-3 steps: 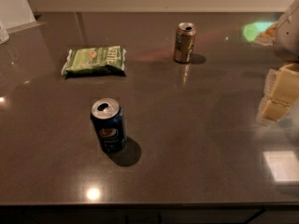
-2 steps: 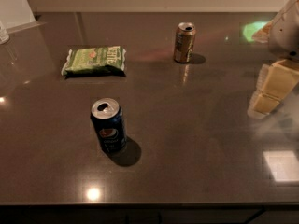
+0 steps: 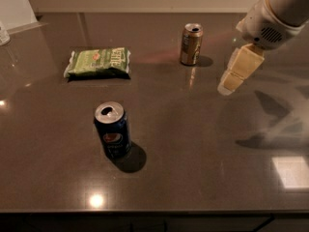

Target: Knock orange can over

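- Bench [image 3: 193,149]: a dark grey, glossy top fills most of the view, seen from the front and above. Its far edge meets a pale wall.
- Far side, right of centre: the orange can [image 3: 191,44] stands upright. It has a coppery body and a silver top with the opening showing. A short shadow falls to its right, and nothing touches it.
- Right of the orange can and a little nearer the viewer: the claw [image 3: 226,87], cream and blocky. It slants down and to the left, with its tip well above the bench. A strip of bare bench lies between it and the can. The claw is spread wide.
- Top right corner: the arm [image 3: 273,13] that carries the claw comes in here. It is white and rounded, with a small round grille on its housing.
- Soft dark shadows of the arm lie on the right side of the bench, nearer the viewer than the claw.
- Near side, left of centre: a blue can [image 3: 112,130] stands upright. It has an open silver top and a round red-and-white logo, and its shadow falls to the lower right. It is well apart from both the orange can and the claw.
- Far side, left: a green bag [image 3: 99,62] lies flat, left of the orange can and beyond the blue can.
- Two reflections sit on the bench: a bright spot near the front edge below the blue can, and a pale square patch at the right.
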Robot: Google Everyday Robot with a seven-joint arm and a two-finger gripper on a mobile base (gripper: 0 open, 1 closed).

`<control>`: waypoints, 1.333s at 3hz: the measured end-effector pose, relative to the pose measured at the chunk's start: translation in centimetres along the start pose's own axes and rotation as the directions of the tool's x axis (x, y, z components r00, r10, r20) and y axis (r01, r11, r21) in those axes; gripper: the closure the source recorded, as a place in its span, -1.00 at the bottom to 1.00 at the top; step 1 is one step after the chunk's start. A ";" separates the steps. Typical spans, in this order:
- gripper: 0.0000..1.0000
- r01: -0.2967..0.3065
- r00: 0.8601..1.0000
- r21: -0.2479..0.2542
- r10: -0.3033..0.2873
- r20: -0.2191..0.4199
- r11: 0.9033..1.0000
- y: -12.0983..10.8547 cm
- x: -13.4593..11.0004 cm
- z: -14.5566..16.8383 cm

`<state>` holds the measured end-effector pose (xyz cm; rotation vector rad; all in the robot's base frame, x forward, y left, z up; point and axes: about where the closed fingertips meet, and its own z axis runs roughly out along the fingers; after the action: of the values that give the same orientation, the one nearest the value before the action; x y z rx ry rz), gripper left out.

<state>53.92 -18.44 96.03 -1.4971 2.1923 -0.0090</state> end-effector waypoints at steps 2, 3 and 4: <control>-1.00 -0.104 0.989 0.065 0.097 0.109 0.992 -6.2 -2.4 5.1; -1.00 -0.175 0.973 0.068 0.162 0.164 0.982 -8.7 -3.5 8.4; -1.00 -0.224 0.957 0.070 0.206 0.205 0.972 -11.0 -4.7 11.2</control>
<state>69.26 -15.79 90.86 -1.1505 2.1512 0.1037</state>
